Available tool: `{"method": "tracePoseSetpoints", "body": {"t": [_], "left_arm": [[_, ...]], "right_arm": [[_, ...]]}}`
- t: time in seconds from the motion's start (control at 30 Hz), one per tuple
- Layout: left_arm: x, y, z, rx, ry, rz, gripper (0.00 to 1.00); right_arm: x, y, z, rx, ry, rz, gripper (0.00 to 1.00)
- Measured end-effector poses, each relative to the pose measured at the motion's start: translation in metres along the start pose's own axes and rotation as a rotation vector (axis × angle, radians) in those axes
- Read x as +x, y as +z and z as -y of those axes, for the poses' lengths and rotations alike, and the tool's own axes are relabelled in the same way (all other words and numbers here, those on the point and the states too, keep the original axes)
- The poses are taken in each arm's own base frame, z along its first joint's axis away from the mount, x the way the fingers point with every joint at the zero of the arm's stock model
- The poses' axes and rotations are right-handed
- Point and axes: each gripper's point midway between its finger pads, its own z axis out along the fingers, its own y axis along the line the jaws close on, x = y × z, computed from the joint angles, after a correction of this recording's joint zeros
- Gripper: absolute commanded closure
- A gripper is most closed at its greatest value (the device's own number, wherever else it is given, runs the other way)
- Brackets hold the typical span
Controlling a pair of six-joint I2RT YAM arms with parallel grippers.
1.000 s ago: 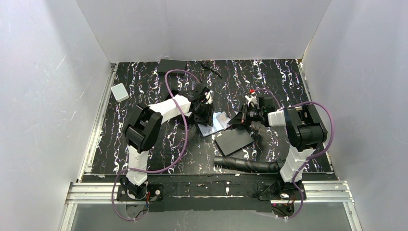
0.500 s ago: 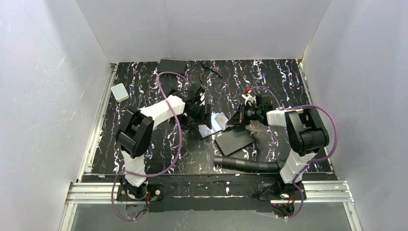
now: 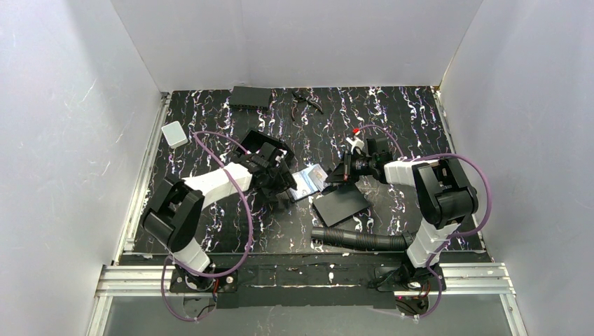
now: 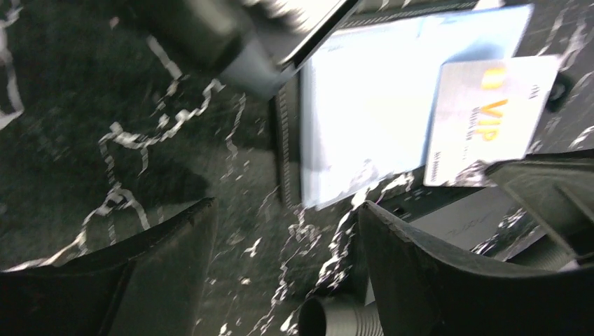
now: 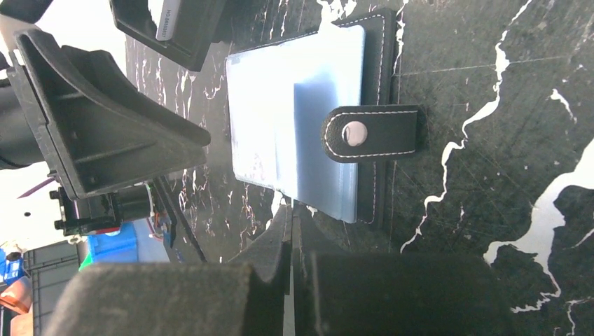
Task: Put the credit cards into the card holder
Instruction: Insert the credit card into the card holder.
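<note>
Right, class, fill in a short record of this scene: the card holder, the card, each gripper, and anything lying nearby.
card holder: lying open, snap strap folded across it
pale-blue plastic sleeves: part of the open holder
VIP card: partly overlapping the pale-blue sleeves
left gripper: open, empty, beside the holder
right gripper: shut, holding the VIP card by its edge, at the holder's other side
nearby: black sheet, hose

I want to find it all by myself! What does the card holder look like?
Look at the middle of the black marbled table. The card holder lies there, its face shiny pale blue. Unlike the plain black sheet next to it, it has white stitching round its edge and a strap with a round snap.
</note>
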Motion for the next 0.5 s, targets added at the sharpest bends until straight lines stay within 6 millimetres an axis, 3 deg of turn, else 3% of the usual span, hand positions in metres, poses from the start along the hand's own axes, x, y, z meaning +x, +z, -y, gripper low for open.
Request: {"method": "tracePoseSetpoints", "body": {"t": [0.23, 0.5], "left_arm": [[-0.013, 0.019, 0.017, 0.058, -0.029, 0.099, 0.3], [-0.024, 0.026, 0.026, 0.07, -0.017, 0.21, 0.44]], "right_arm": [[0.001, 0.003, 0.0, -0.007, -0.008, -0.002, 0.99], [0.005, 0.004, -0.002, -0.011, -0.01, -0.012, 0.99]]}}
